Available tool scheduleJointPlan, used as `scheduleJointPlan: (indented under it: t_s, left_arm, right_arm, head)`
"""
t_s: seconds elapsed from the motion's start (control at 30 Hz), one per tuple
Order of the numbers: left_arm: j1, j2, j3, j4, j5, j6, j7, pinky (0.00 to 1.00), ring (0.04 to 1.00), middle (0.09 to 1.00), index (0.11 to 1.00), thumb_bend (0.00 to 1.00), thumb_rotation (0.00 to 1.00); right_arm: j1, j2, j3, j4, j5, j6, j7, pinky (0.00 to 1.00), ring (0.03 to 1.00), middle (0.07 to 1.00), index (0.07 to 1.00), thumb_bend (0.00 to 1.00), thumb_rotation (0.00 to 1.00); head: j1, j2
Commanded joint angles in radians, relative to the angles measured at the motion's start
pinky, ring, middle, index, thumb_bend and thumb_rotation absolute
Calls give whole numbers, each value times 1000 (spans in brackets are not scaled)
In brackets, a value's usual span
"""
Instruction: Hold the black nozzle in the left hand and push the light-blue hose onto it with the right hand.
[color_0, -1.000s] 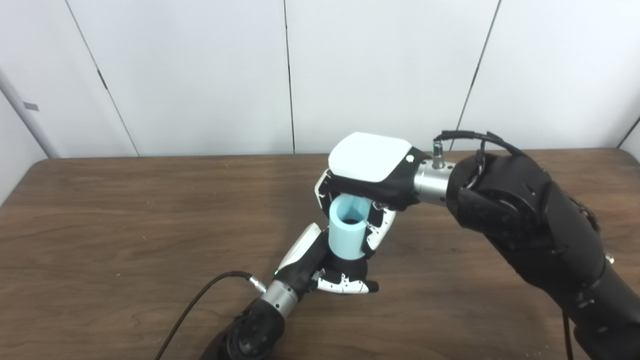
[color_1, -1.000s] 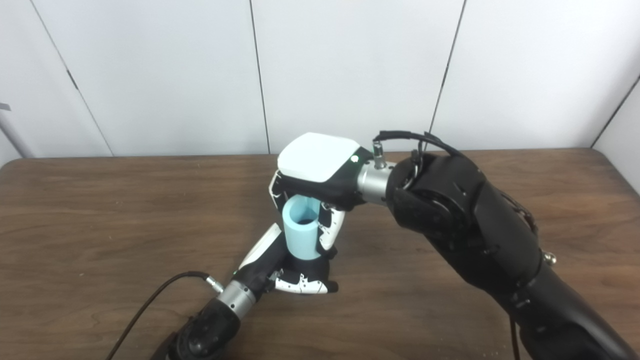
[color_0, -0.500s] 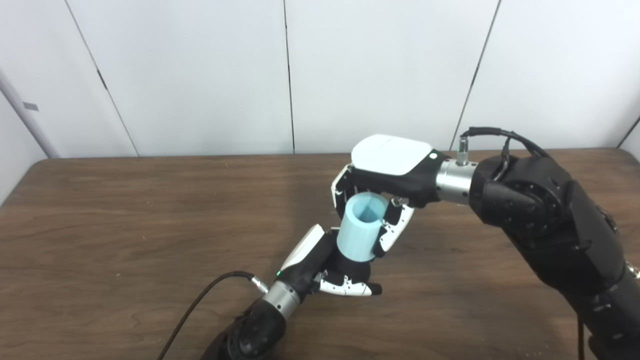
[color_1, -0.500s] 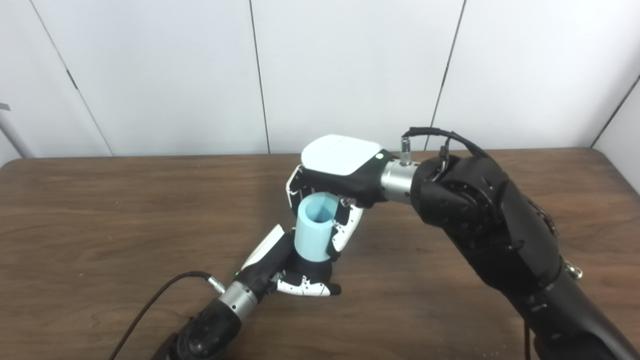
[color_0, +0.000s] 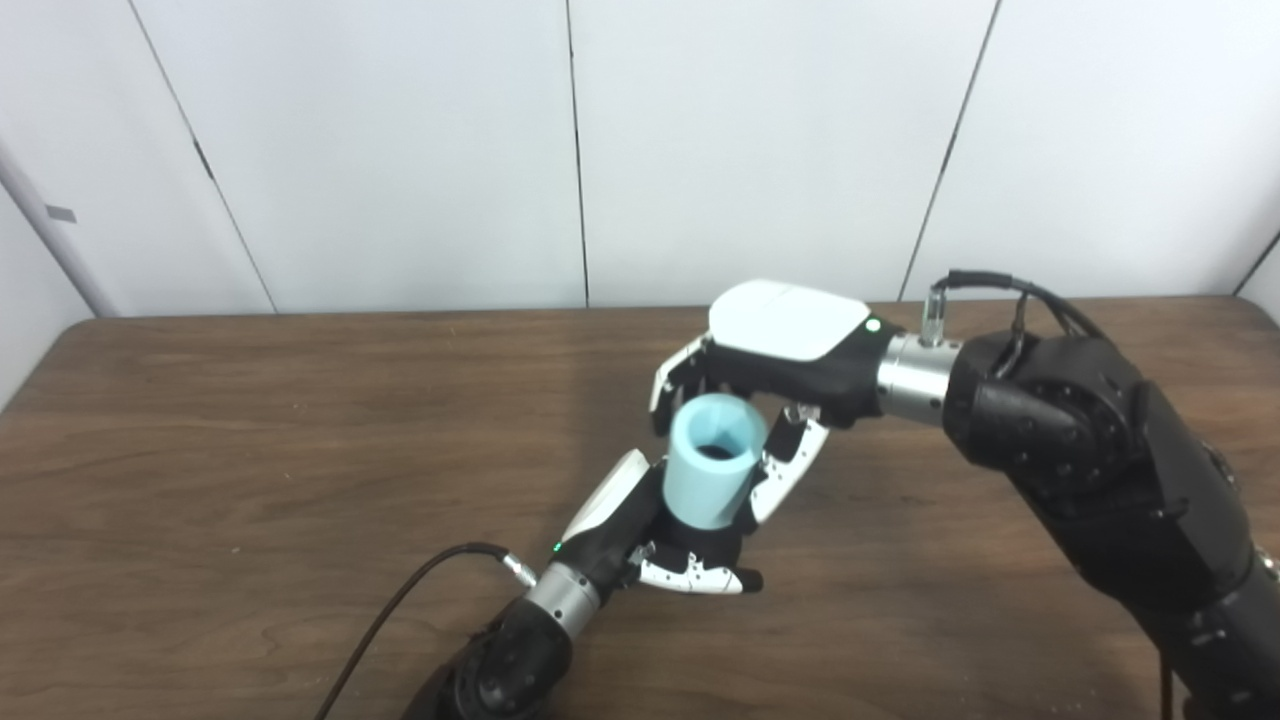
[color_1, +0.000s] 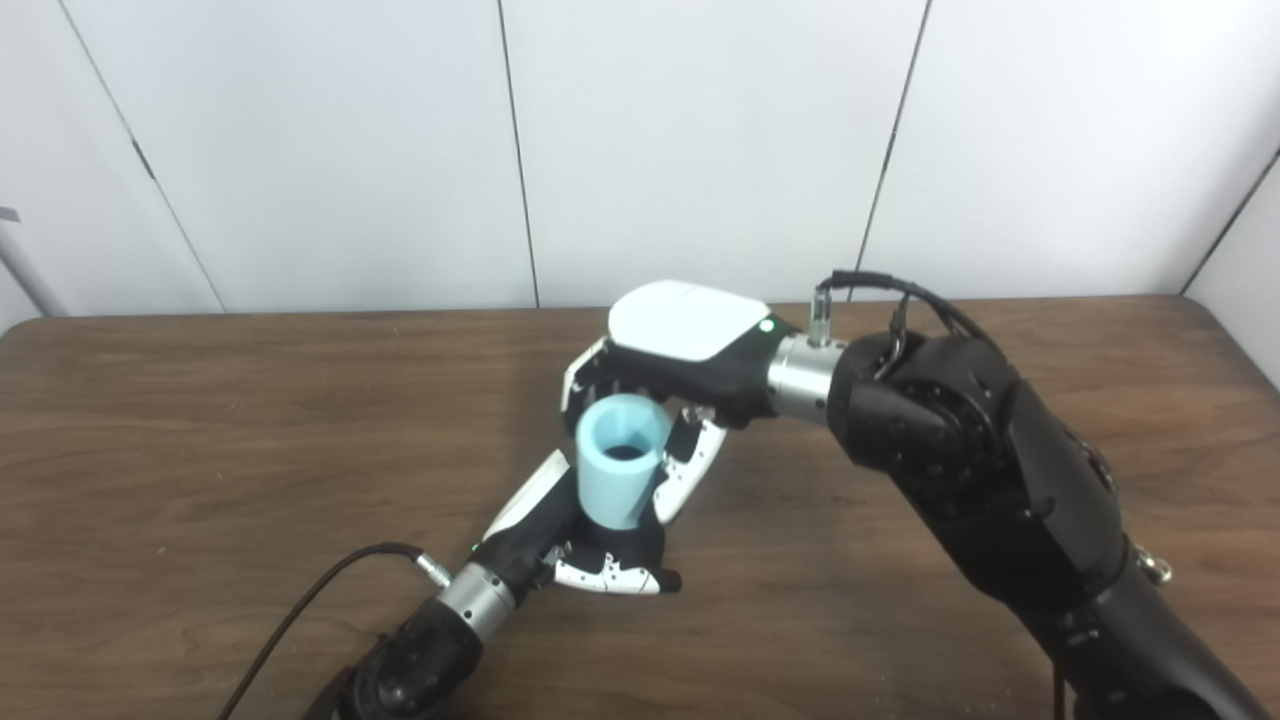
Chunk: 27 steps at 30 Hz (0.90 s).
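Observation:
The light-blue hose (color_0: 708, 465) is a short wide tube standing upright, its open end facing up, seated on the black nozzle (color_0: 706, 541). My left hand (color_0: 640, 530) is shut around the nozzle just above the table, and its fingers hide most of the nozzle. My right hand (color_0: 770, 370) hovers over the hose from the right. Its fingers (color_0: 668, 375) are spread behind the hose's top and its thumb (color_0: 795, 465) lies beside the hose's right side, loosely around it. The same scene shows in the right eye view, with the hose (color_1: 620, 465) and the right hand (color_1: 680, 350).
The brown wooden table (color_0: 250, 430) stretches to both sides. A black cable (color_0: 400, 600) runs from my left wrist to the bottom edge. A white panelled wall (color_0: 400, 150) stands behind the table.
My right hand has moved right, and its fingers have spread. The hose tilted right, then swung back toward the left, its mouth now facing me more. My left hand has stayed put.

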Motion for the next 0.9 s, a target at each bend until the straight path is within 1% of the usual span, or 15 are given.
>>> scheduleJointPlan:
  t_s: [0.0, 0.13, 0.23, 0.27, 0.37, 0.4, 0.43, 0.5, 0.53, 0.57, 0.6, 0.67, 0.77, 0.8, 0.87]
  left_arm:
    - [40, 5, -15, 37, 12, 76, -50, 873, 610, 549, 448, 513, 0]
    - [41, 0, -13, 39, 14, 80, -47, 876, 621, 551, 448, 512, 0]
    - [42, -1, -10, 39, 14, 83, -48, 878, 631, 549, 447, 513, 0]
    - [43, 0, -10, 39, 15, 85, -48, 881, 645, 523, 463, 517, 0]
    - [43, 0, -11, 40, 18, 88, -49, 895, 684, 500, 478, 521, 0]
    - [43, -1, -11, 39, 19, 90, -50, 898, 679, 498, 479, 521, 0]
    - [43, -2, -11, 39, 18, 92, -51, 903, 661, 525, 459, 517, 0]
    - [45, -3, -9, 37, 9, 94, -55, 899, 602, 525, 461, 518, 0]
    - [45, -3, -8, 36, 5, 96, -58, 874, 590, 526, 460, 518, 0]
    - [45, -3, -8, 33, 4, 98, -60, 865, 593, 534, 455, 516, 0]
    - [45, -2, -9, 31, 5, 101, -61, 886, 603, 540, 451, 515, 0]
    - [45, -1, -11, 27, 11, 104, -62, 888, 630, 506, 475, 520, 0]
    - [48, 6, -19, 19, 27, 100, -62, 889, 673, 498, 481, 521, 0]
    - [47, 9, -22, 19, 34, 96, -61, 896, 678, 566, 483, 519, 38]
    - [45, 11, -27, 18, 41, 94, -60, 885, 656, 604, 484, 517, 70]
  right_arm:
    - [-42, 0, -14, -13, -12, -78, -66, 918, 913, 921, 804, 1000, 350]
    - [-38, 4, -10, -8, -41, -179, -107, 992, 985, 987, 834, 1000, 390]
    - [-30, 8, -17, -13, -46, -221, -128, 1000, 999, 999, 863, 1000, 417]
    - [-26, 12, -22, -16, -45, -230, -135, 1000, 1000, 1000, 877, 1000, 420]
    - [-20, 20, -33, -21, -45, -247, -152, 1000, 1000, 1000, 908, 1000, 421]
    - [-19, 23, -36, -23, -46, -250, -156, 1000, 1000, 1000, 915, 1000, 419]
    - [-18, 26, -39, -24, -50, -254, -160, 1000, 1000, 1000, 919, 1000, 417]
    - [-15, 28, -42, -25, -61, -259, -164, 1000, 1000, 1000, 920, 1000, 413]
    - [-15, 28, -44, -26, -64, -259, -163, 1000, 1000, 1000, 919, 1000, 412]
    - [-15, 27, -46, -29, -66, -256, -161, 1000, 1000, 1000, 919, 1000, 410]
    - [-16, 26, -49, -32, -66, -252, -157, 1000, 1000, 1000, 918, 1000, 407]
    - [-17, 22, -59, -44, -63, -244, -153, 1000, 1000, 1000, 916, 1000, 401]
    - [-11, 23, -80, -54, -56, -262, -176, 1000, 1000, 1000, 914, 1000, 393]
    - [-4, 25, -88, -54, -53, -277, -192, 1000, 1000, 1000, 918, 1000, 397]
    - [9, 27, -98, -51, -49, -305, -217, 1000, 1000, 1000, 935, 996, 417]
  head:
    - [-1, 1]
    - [0, 2]
    - [1, 4]
    - [1, 4]
    - [-2, 4]
    - [-3, 4]
    - [-3, 4]
    - [-3, 6]
    - [-1, 6]
    - [-1, 6]
    - [-1, 6]
    - [-1, 6]
    - [-1, 6]
    - [0, 6]
    - [1, 5]
